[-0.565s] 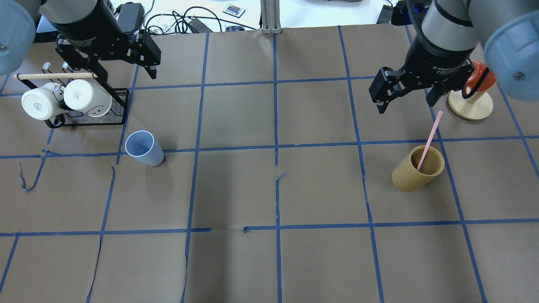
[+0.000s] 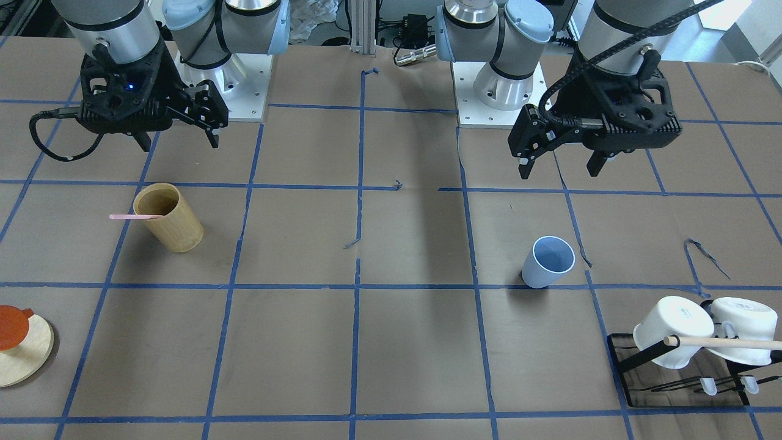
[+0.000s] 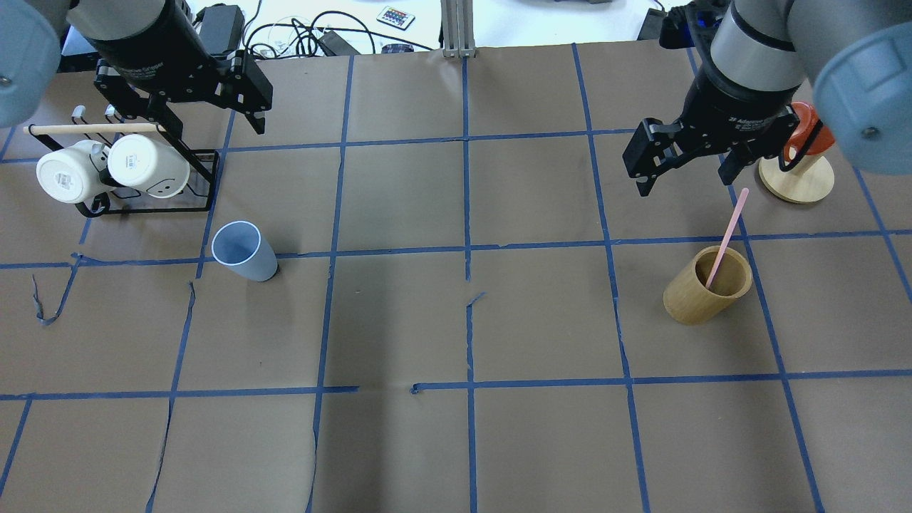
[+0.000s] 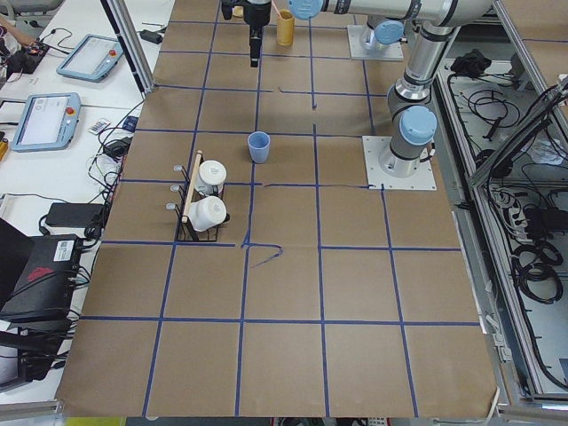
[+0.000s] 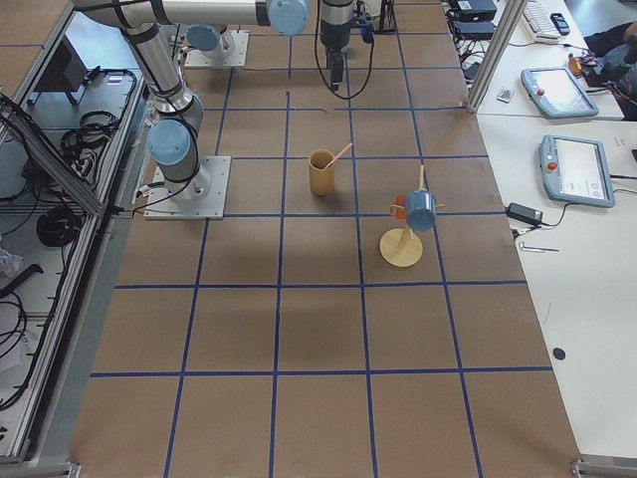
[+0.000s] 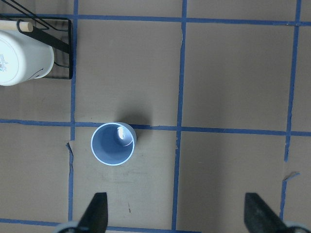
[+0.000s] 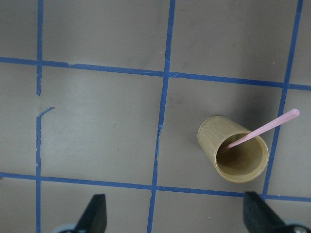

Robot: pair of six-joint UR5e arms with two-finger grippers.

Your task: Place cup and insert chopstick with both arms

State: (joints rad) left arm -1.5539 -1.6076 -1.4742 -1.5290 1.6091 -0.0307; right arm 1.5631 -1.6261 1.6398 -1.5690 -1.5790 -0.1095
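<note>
Blue cup (image 3: 242, 251) stands upright near the desk's (image 3: 399, 320) left edge. A pink chopstick (image 3: 728, 235) leans in the bamboo pot (image 3: 695, 299) near the right edge. I see the left claw (image 3: 210, 125) and right claw (image 3: 687, 178) wide open, touching nothing.

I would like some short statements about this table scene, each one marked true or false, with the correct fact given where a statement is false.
1. The pink chopstick stands in the bamboo holder. True.
2. The blue cup lies on its side. False: it stands upright with its opening upward, and it is empty.
3. The left pincer holds the blue cup. False: it is open and empty, apart from the cup.
4. Two white mugs sit on the black rack. True.
5. The right pincer is shut on the pink chopstick. False: it is open and holds nothing.
</note>
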